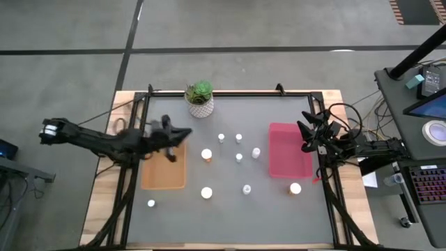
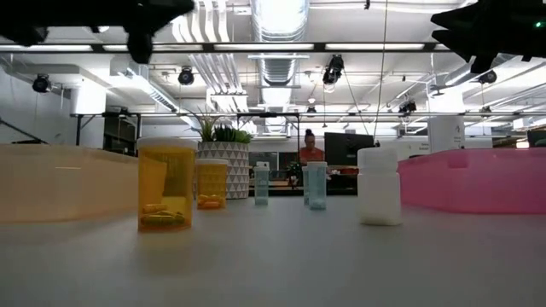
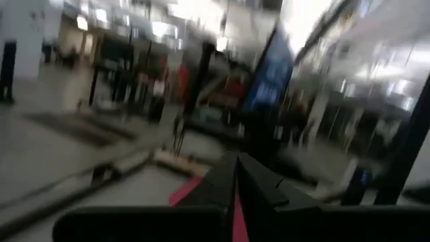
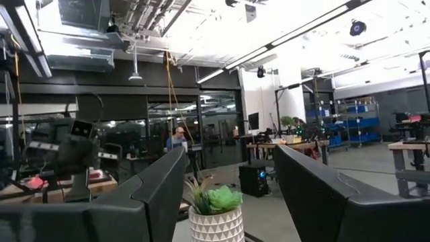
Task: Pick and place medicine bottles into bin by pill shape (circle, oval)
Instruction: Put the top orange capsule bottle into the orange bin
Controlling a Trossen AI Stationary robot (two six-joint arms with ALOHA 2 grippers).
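On the dark surface (image 1: 230,209) nine bottles stand loose between two bins, an orange bin (image 1: 164,171) on the left and a pink bin (image 1: 289,150) on the right. Seen from above, two small white-capped bottles (image 1: 221,138) (image 1: 238,138) stand side by side near the far middle, with a wider orange bottle (image 1: 207,155) just in front of them to the left, another small bottle (image 1: 239,157) near the middle and one more (image 1: 256,152) just beside the pink bin. Nearer the front edge are a wide bottle (image 1: 207,193), a slim one (image 1: 247,189), a wide-capped bottle (image 1: 295,188) just past the pink bin's front corner, and a lone small bottle (image 1: 151,203) in front of the orange bin. From the level view, the closest orange bottle (image 2: 165,184) shows pills lying at its bottom, and a white bottle (image 2: 379,186) stands upright to its right. A potted plant (image 1: 200,99) sits at the far edge. The left pincer (image 1: 182,134) hangs over the far right corner of the orange bin, raised above the surface, its fingers (image 3: 228,181) pressed together with nothing between them. The right pincer (image 1: 304,132) hangs at the far right edge of the pink bin, its fingers (image 4: 161,185) spread apart and holding nothing. A person is visible in the room far beyond the surface.
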